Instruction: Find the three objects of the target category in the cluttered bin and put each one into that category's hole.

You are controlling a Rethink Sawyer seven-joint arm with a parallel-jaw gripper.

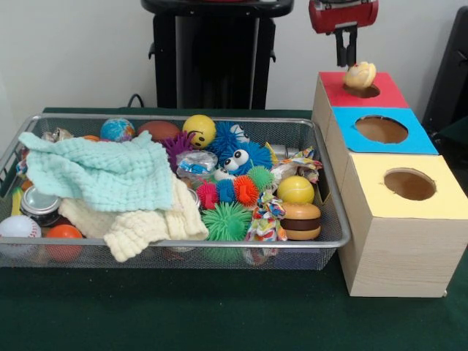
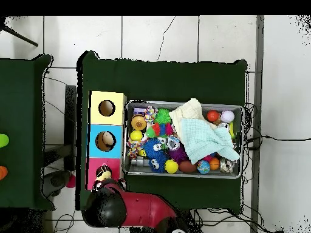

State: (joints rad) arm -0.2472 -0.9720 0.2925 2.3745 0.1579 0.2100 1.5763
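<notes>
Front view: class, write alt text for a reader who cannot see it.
A red gripper hangs over the red-topped box with a pale toy at its hole; blue-topped and yellow-topped boxes stand nearer. Left of them, a wire basket holds balls, spiky toys, a blue googly-eyed toy and cloths.

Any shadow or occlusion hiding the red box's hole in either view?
Front view: pale toy under the pincer covers most of the red-topped box's hole, lighting even. Overhead view: the arm overlaps the red box; hole mostly hidden.
</notes>
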